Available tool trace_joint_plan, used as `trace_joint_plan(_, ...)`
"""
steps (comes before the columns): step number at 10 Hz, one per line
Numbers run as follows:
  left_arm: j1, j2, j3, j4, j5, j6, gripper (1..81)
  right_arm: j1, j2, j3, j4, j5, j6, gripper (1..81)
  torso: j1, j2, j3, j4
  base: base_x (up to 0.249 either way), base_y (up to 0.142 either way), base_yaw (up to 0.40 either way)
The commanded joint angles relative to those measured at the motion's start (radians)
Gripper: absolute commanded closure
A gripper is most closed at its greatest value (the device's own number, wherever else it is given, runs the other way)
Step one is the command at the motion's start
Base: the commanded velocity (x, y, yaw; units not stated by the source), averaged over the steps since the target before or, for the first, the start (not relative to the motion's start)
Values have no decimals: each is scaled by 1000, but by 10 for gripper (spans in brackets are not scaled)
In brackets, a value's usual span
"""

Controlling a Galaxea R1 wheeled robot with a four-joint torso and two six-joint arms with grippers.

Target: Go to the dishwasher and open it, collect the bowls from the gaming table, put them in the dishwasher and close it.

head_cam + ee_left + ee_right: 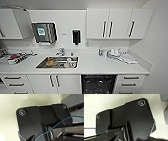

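The robot faces a white kitchen bench [100,65] with a sink [58,62] set into it, dishes piled inside. The dishwasher [98,84] sits under the bench, right of the sink and just below centre of the head view; its cavity shows dark with specks like racks, so it looks open, though I cannot tell where the door lies. No bowls that I can pick out with certainty; something orange-brown lies in the sink. Whether either end effector is open or closed I cannot tell; the wrist views give dark robot plates against pale floor. The risk, as I judge it: if the door is dropped down low and out of sight, the base could drive into it, or an arm could clip the bench edge when bending.
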Motion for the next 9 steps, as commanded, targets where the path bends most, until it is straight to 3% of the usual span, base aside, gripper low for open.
trace_joint_plan(1,-44,6,-10,-4,52,4,10,51,1,3,-8,-50,1,10,0,0,0,0,0,0,0)
trace_joint_plan(9,-44,1,-11,-5,43,4,10,48,3,4,-6,-49,-1,10,0,0,0,0,0,0,0)
